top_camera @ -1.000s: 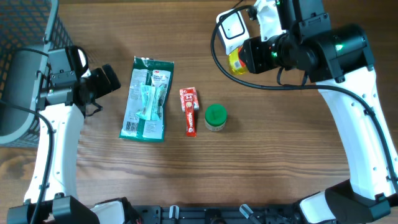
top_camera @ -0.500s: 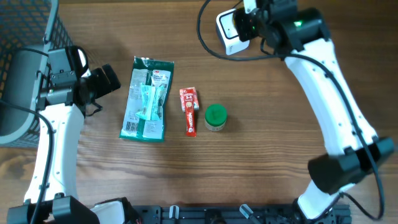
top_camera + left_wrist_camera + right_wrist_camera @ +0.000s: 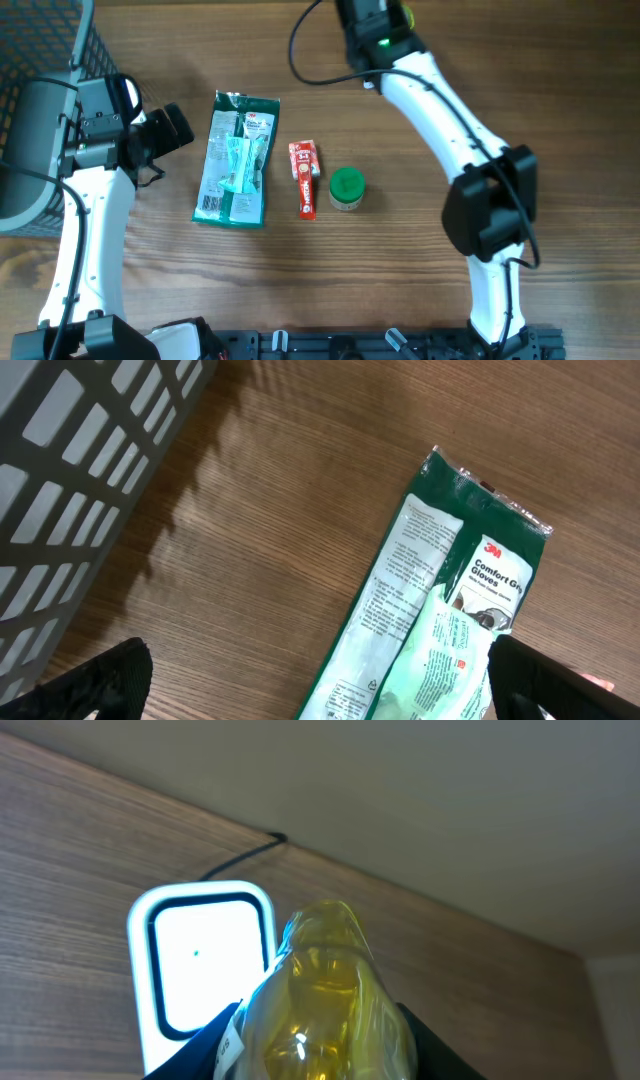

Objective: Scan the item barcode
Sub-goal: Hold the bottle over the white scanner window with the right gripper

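In the right wrist view, my right gripper (image 3: 316,1058) is shut on a glossy yellow item in clear wrap (image 3: 322,982). The item sticks out past the dark fingers (image 3: 190,1052). Just beyond it on the table lies the white scanner with a black-framed window (image 3: 200,955), partly covered by the item. From overhead, the right arm's wrist (image 3: 372,25) sits at the far edge and hides the scanner; only a sliver of yellow (image 3: 405,14) shows. My left gripper (image 3: 172,127) stands open left of the green glove packet (image 3: 237,160), with nothing between its fingers.
A red tube pack (image 3: 303,178) and a green-lidded jar (image 3: 347,188) lie right of the glove packet (image 3: 440,610). A dark grey mesh basket (image 3: 40,45) fills the far left corner, close beside the left gripper (image 3: 320,685). The basket wall (image 3: 70,460) shows at the left.
The right arm has swung left and toward the far edge with the yellow item, now covering the scanner from overhead. The left arm and the table items have not moved.
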You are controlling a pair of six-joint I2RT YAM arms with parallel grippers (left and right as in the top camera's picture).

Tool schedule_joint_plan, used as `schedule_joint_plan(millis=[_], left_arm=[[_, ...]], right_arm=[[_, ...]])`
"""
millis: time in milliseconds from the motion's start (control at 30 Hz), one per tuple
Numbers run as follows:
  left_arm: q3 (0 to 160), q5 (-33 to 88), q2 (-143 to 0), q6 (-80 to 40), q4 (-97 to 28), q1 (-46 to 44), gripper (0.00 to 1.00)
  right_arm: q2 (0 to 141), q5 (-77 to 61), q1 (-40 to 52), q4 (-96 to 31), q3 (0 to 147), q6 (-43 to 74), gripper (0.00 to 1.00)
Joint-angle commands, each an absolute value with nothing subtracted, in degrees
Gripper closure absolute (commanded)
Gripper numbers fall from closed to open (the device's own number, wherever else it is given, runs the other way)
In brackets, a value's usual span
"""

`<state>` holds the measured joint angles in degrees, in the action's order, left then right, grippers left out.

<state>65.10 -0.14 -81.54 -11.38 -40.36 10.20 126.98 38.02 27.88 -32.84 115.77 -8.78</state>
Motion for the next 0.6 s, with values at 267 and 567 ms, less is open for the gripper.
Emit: schedule_joint_plan(millis=[267,567], left_arm=[[65.36,-0.32,-81.49,-10.68,-40.36,10.41,0.00],[65.36,-0.32,-81.49,-10.68,-40.36,10.39,0.00]], right_arm=[[137.43,59.31,32.08,-19.68,116.51,-22.31,0.76],[137.21,59.46,32.18,-19.99,116.51,-22.37,0.74]])
